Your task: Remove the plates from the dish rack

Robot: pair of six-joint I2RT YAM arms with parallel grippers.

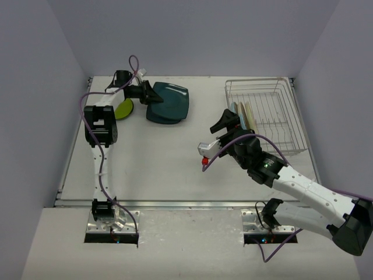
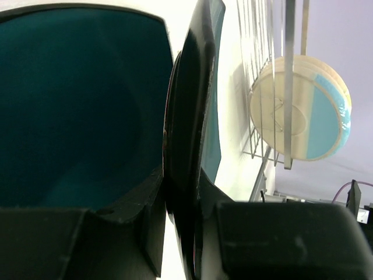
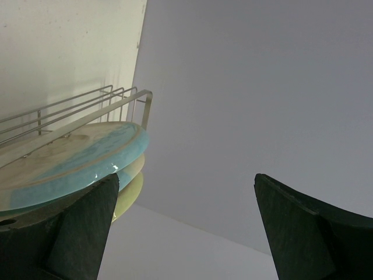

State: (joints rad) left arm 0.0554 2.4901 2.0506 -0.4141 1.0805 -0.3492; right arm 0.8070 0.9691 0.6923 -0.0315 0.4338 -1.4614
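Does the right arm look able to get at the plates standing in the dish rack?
Probably yes. The right tool is open beside the plates, which stand at the left end of the dish rack, and nothing visible lies between them.

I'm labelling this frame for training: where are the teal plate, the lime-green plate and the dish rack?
teal plate point(image 1: 171, 105), top external view, on its flat middle.
lime-green plate point(image 1: 123, 109), top external view, on its visible green part.
dish rack point(image 1: 277, 119), top external view, on its bare wire floor.
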